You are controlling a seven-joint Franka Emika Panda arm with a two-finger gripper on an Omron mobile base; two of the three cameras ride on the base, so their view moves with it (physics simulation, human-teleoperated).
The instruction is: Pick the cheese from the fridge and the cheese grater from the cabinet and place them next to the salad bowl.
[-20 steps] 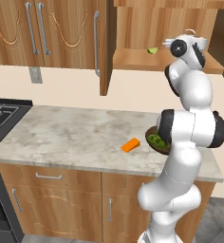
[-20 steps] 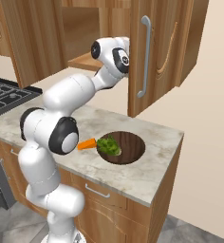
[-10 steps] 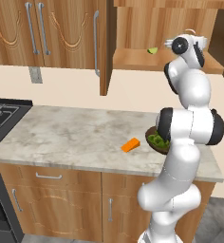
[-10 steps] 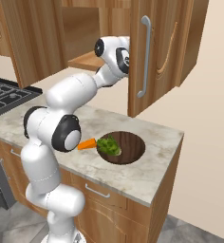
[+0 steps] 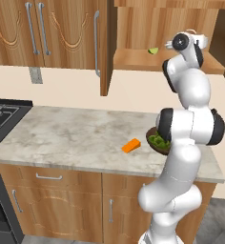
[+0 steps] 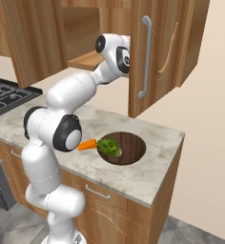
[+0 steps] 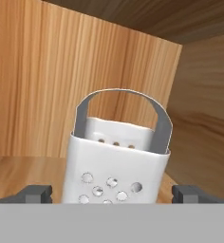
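The pincer (image 7: 111, 193) stands wide, its fingertips on both sides of the cheese grater (image 7: 117, 159) inside the cabinet (image 5: 133, 28). The cheese (image 5: 131, 145) lies on the counter (image 5: 66, 136), just beside the salad bowl (image 6: 128, 147).

The robot's arm (image 5: 190, 90) reaches into the open cabinet (image 5: 167, 28) near a small green item (image 5: 153, 51); cheese (image 5: 131, 145) lies on the counter (image 5: 66, 138) beside the salad bowl (image 5: 155, 142).

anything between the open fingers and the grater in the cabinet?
Nothing. In the hand view the cheese grater stands upright on the cabinet shelf, between the open gripper fingertips, with bare gaps either side.
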